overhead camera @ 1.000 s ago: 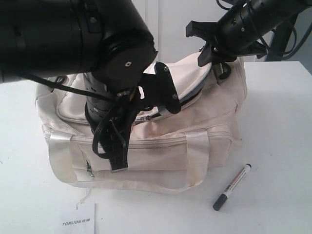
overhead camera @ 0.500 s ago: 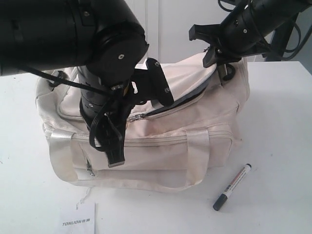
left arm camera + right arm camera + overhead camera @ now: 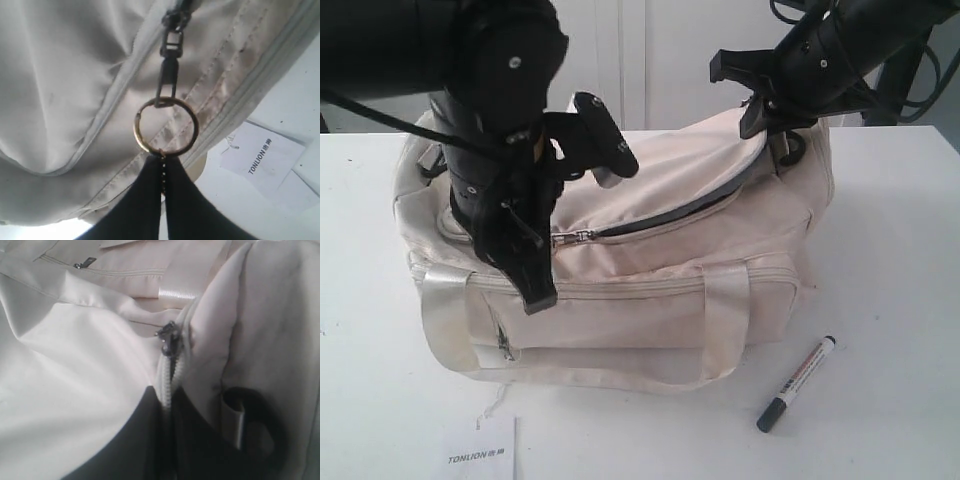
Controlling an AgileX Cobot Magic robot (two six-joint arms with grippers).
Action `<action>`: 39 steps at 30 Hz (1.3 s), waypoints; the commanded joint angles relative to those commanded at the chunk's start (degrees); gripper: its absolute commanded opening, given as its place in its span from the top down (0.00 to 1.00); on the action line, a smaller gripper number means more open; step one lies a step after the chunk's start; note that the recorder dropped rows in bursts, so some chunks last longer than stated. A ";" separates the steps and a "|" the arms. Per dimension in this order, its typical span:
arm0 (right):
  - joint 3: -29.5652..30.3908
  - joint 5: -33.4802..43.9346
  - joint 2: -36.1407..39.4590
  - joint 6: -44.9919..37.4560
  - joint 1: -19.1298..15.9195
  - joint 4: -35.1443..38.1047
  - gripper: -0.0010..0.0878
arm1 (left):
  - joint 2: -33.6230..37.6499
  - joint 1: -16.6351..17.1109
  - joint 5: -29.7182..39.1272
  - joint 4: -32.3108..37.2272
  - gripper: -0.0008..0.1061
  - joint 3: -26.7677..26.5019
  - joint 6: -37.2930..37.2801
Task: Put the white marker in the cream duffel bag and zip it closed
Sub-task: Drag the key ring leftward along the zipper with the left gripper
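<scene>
White tabletop [image 3: 900,250] is seen under the cream duffel bag [image 3: 660,300], with bare room left at its right and along the camera-side edge. The white marker [image 3: 798,384] is laid on the table near the bag's front right corner, long axis diagonal, dark cap toward the camera. The left gripper [image 3: 162,159] is pinched shut on the gold keyring [image 3: 137,131]. The right gripper [image 3: 167,395] is clamped on the bag's zipper edge. Since a second ago the left arm has been shifted leftward and the zipper gap [image 3: 690,205] lengthened, with the marker unmoved.
</scene>
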 joint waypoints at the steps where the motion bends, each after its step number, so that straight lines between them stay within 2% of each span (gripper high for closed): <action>1: 0.00 0.00 0.00 0.00 0.00 -0.14 0.99 | -0.84 0.46 0.00 0.00 0.99 0.00 0.10; 9: 0.00 0.00 0.00 0.00 0.00 -0.14 0.99 | -2.12 7.31 0.00 -1.87 0.99 0.00 1.95; 14: 0.00 0.00 0.00 0.00 0.00 -0.14 0.99 | -2.12 10.06 0.00 -2.38 0.99 0.00 3.35; 20: 0.00 0.00 0.00 0.30 0.00 -0.58 0.99 | -2.12 16.53 0.00 -3.03 0.99 0.00 5.18; 26: 0.00 0.00 0.00 0.30 0.00 -1.07 0.99 | -2.12 21.52 0.00 -5.17 0.99 0.00 7.75; 31: 0.00 0.00 0.00 0.30 0.00 -3.13 0.99 | -2.12 23.27 0.00 -6.19 0.99 0.00 8.36; 37: 0.00 0.00 0.00 0.42 0.00 -4.71 0.99 | -2.12 23.36 -0.03 -6.45 0.99 0.00 9.31; 39: 0.00 0.00 0.00 0.42 0.00 -4.71 0.99 | -2.12 23.36 -2.52 -6.35 0.99 0.00 9.45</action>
